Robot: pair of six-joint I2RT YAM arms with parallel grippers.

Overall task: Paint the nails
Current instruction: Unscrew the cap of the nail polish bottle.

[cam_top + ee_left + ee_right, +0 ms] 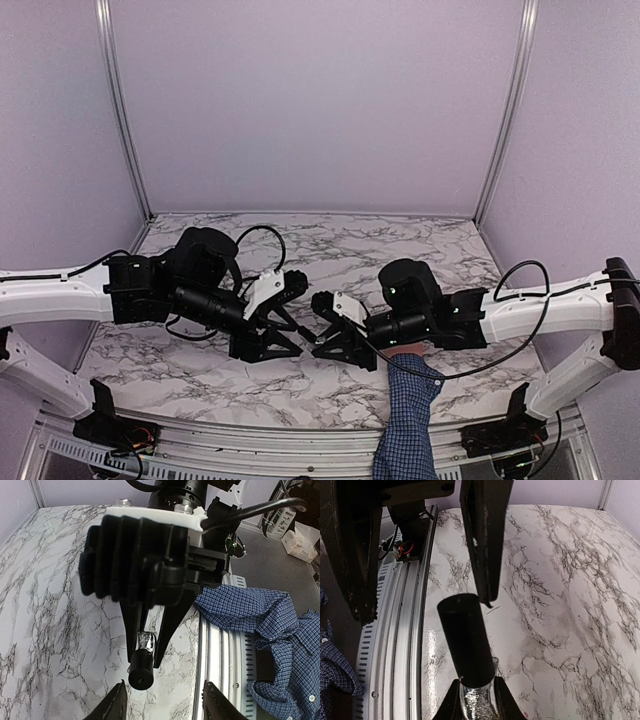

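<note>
Lilac walls (320,100); white marble desk (400,250) with grey veining; grooved metal rail (405,630) along its near edge.

Nails: not visible in any view. The hand (408,350) shows only as a skin-coloured patch under the right arm's wrist, near-centre of the desk. A blue checked sleeve (405,430) runs from it over the near edge. From above, the hand is right of and slightly nearer than the right gripper's tips, and well right of the left gripper.

Right gripper (476,690): fingers pinch the silvery glitter body of a small bottle (477,702). Its black cap (465,637) sticks out leftward, toward the left gripper.

Left gripper (162,700): fingers spread wide. In the right wrist view the cap's end sits between the two fingers, about level with their tips and close to one tip. Contact there: cannot tell. In the left wrist view the cap is just beyond the tips, off-centre in the gap, nearer the left-hand tip.

The two grippers face each other tip to tip over the middle of the desk, above the marble.

Writing: no label can be made out on the bottle. A white box (299,542) off the desk, in the top right corner of the left wrist view, has grey lettering too small to read.
</note>
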